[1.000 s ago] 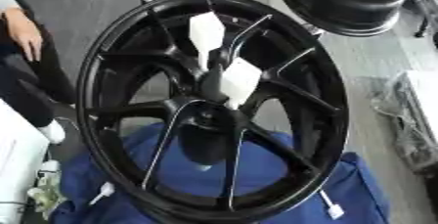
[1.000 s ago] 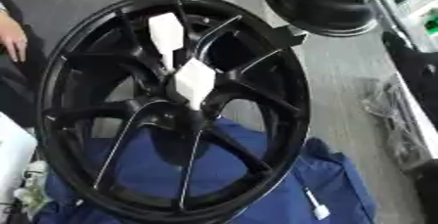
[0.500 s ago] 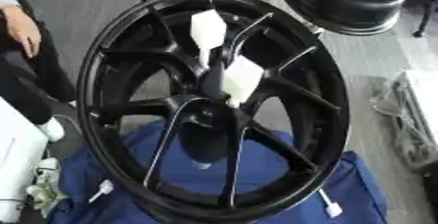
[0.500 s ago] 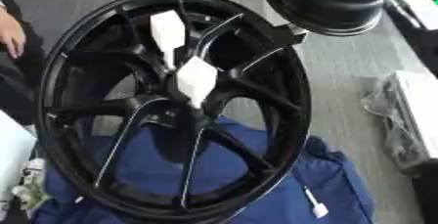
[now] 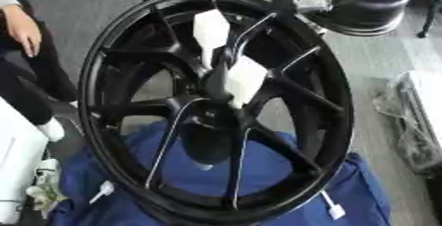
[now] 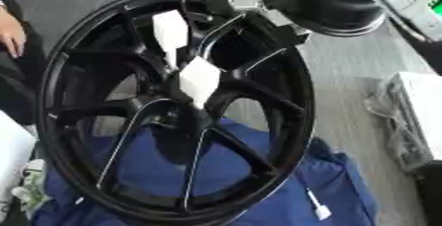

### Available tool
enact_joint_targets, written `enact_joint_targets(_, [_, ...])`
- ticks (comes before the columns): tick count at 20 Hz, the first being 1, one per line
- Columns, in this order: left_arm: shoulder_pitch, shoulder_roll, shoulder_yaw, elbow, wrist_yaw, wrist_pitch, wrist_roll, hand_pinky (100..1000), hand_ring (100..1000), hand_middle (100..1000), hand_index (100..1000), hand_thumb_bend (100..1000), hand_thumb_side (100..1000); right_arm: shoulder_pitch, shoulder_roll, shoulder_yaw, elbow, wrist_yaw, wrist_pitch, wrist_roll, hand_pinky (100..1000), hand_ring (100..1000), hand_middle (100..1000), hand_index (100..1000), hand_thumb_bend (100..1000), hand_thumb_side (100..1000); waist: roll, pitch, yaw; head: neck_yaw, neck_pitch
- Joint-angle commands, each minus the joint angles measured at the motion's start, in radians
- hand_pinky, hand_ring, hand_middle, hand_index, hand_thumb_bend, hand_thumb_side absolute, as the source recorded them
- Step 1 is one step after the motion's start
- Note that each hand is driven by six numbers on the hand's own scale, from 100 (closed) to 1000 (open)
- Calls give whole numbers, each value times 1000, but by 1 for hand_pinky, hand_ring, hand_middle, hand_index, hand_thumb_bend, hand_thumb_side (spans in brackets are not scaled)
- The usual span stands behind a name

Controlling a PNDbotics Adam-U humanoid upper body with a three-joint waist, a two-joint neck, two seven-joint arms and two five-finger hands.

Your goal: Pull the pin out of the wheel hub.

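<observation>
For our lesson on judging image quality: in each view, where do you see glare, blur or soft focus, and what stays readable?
Left eye view: the whole picture is soft; the black wheel keeps thin bright glints along its spokes, and the two white pieces near the hub look washed out. Right eye view: similar softness; the blue cloth reads clearly by colour, but the second wheel behind is a dark blur.
</observation>
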Motion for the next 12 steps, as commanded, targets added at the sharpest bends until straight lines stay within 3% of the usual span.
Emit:
enact_joint_targets(1, [-13,32,3,-14,-3,4,-1,689,766,690,717,255,846,-34,-28,19,-14,10,-18,58,856,791,790,846,588,260,10,-18,-2,1,-11])
enact_joint_targets(7, [-11,32,0,-13,-1,5,-5,689,767,691,717,254,849,-62,-16,36,-9,14,-28,168,854,782,779,838,554,202,8,-18,-4,3,-9])
enact_joint_targets(8, [-10,32,0,-13,0,5,-5,689,767,691,717,254,849,-69,-11,27,-7,15,-29,213,854,780,775,834,549,192,9,-18,-5,5,-8])
enact_joint_targets(10, [-7,30,1,-12,0,4,-4,688,768,691,717,254,850,-95,6,-32,4,9,-24,397,852,778,772,830,547,190,10,-19,-9,8,-6])
enact_joint_targets(12, [-5,29,2,-11,0,4,-4,688,768,692,716,253,851,-114,19,-67,13,7,-20,508,849,772,761,811,546,194,10,-20,-10,11,-6])
